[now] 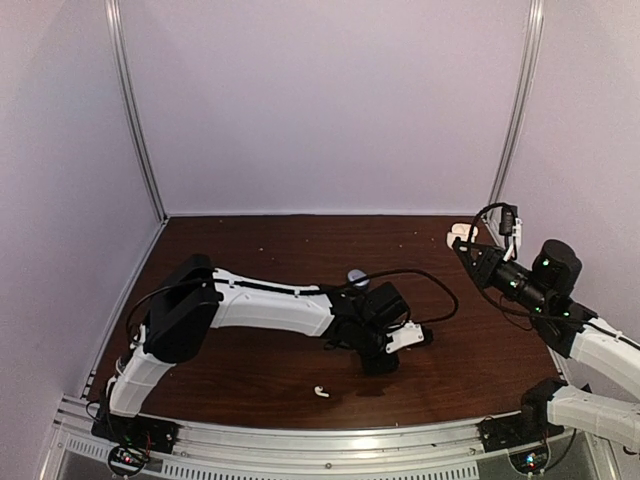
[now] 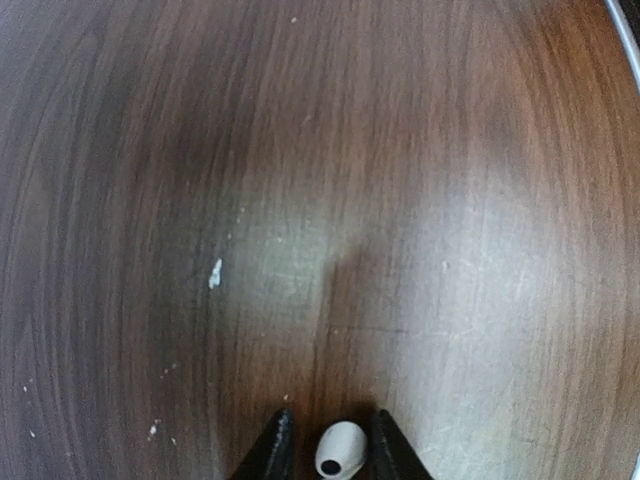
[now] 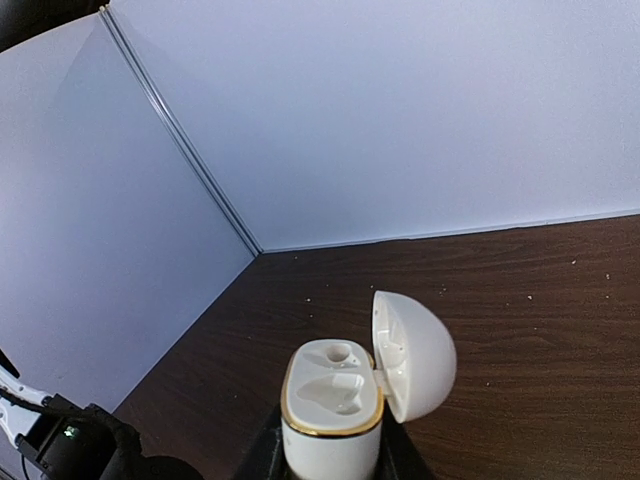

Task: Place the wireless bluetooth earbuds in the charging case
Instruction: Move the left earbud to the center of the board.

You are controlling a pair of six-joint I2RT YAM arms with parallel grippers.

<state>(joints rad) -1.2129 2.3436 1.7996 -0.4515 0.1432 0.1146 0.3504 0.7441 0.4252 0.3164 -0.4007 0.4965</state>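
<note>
A white earbud (image 2: 341, 448) sits between the dark fingertips of my left gripper (image 2: 333, 452), which is closing on it just above the wooden table. In the top view that gripper (image 1: 384, 360) is low over the middle of the table. Another white earbud (image 1: 320, 392) lies loose near the front edge. A white charging case (image 3: 333, 400) with a gold rim is held upright in my right gripper (image 3: 333, 458), which is shut on it. Its lid (image 3: 415, 355) is swung open and both wells are empty. The case (image 1: 460, 236) is raised at the far right.
A small pale round object (image 1: 357, 276) rests on the table behind the left arm. A black cable (image 1: 432, 292) loops out from the left wrist. White walls close off the back and both sides, and a metal rail (image 1: 300, 440) runs along the front.
</note>
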